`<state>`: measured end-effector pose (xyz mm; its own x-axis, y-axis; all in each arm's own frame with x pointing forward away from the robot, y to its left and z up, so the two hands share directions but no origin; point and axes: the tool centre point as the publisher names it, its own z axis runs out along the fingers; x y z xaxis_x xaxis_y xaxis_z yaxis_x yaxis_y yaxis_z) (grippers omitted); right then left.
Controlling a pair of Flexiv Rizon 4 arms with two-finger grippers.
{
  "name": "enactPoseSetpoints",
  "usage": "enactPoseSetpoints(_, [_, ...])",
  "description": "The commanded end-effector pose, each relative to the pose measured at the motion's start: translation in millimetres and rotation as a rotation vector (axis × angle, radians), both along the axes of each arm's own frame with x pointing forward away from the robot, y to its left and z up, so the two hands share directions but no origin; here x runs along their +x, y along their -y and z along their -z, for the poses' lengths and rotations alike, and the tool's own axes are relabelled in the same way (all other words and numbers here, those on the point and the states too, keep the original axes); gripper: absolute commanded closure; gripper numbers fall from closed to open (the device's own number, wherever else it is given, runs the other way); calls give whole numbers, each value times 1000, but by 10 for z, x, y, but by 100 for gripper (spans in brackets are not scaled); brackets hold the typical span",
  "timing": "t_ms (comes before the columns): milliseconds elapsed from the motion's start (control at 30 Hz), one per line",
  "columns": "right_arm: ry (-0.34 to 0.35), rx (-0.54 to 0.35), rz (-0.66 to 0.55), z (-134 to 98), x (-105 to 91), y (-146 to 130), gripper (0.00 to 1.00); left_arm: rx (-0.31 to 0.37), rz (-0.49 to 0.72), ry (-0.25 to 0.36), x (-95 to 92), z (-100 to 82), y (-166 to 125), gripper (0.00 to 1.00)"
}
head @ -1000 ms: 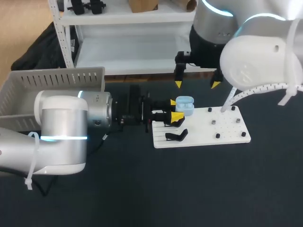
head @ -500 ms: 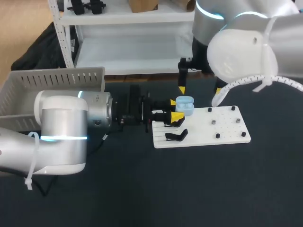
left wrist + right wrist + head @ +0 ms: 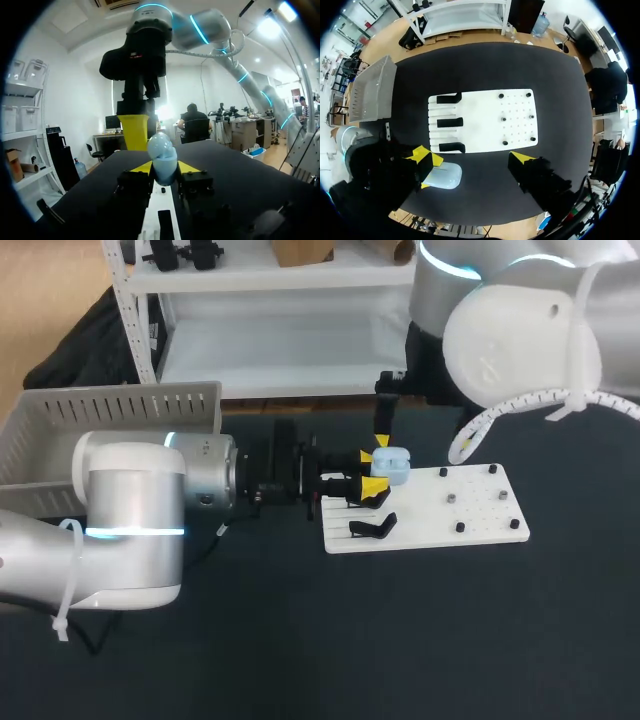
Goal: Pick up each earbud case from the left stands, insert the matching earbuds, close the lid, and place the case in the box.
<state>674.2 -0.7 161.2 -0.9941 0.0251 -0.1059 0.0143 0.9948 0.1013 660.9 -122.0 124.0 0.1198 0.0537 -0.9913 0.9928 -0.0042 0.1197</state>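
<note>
Right now the nearest thing on the dark counter (image 3: 400,640) is the white board (image 3: 480,525), with the black stands (image 3: 372,528) along its left side. Just past them, over the board's far left corner, my left claw (image 3: 370,472) is clamped on the pale blue earbud case (image 3: 163,155) from both sides, holding it upright. From here I cannot tell whether the lid is fully seated.

A little farther, my right claw (image 3: 472,159) hangs over the case, spread wide and gripping nothing. One yellow fingertip (image 3: 135,132) stands just behind the case's top. I cannot tell whether it touches.

I judge the step in hand to be closing the lid. To do it well, I would keep the left grip firm and low on the body, clear of the seam. I would bring that fingertip squarely onto the crown of the lid and press straight down, slowly. A push from the side could lever the case out of the left fingers or tip it onto the board.

Farthest off, at the far left, the grey box (image 3: 120,410) waits for the closed case.
</note>
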Motion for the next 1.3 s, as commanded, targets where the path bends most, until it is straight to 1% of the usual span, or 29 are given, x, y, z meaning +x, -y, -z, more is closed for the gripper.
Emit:
enactPoseSetpoints(33, [19,9,0,-27,-103,57,0,-1,-5,2,-10,3,4,100])
enactPoseSetpoints(167, [90,30,7,-133,-97,99,0,-1,-5,2,-10,3,4,100])
enactPoseSetpoints(300, [171,94,23,-347,-110,199,0,-1,-5,2,-10,3,4,100])
enactPoseSetpoints(367, [217,124,4,-440,-149,259,0,-1,-5,2,-10,3,4,100])
enactPoseSetpoints(433, [265,160,-12,-520,-193,326,0,-15,-10,1,-17,-76,-45,100])
enactPoseSetpoints(533, [301,197,-2,-580,-241,446,0,-34,-32,3,-16,-214,-160,100])
enactPoseSetpoints(600, [301,197,-2,-580,-241,446,0,-28,-50,15,-13,-318,-260,100])
enactPoseSetpoints(700, [301,197,-2,-580,-241,446,0,-36,-80,21,-7,-486,-440,100])
enactPoseSetpoints(867, [301,197,-2,-580,-241,446,0,-22,-150,16,36,-659,-828,100])
enactPoseSetpoints(900, [301,197,-2,-580,-241,446,0,-10,-171,14,52,-673,-912,100])
enactPoseSetpoints(967, [301,197,-2,-580,-241,446,0,-19,-214,-5,87,-695,-1088,100])
enactPoseSetpoints(1033, [301,197,-2,-580,-241,446,0,-10,-263,-24,114,-710,-1248,100])
enactPoseSetpoints(1233, [301,197,-2,-580,-241,446,0,-34,-397,-107,229,-721,-1716,100])
enactPoseSetpoints(1300, [301,197,-2,-580,-241,446,0,-25,-453,-132,279,-716,-1877,100])
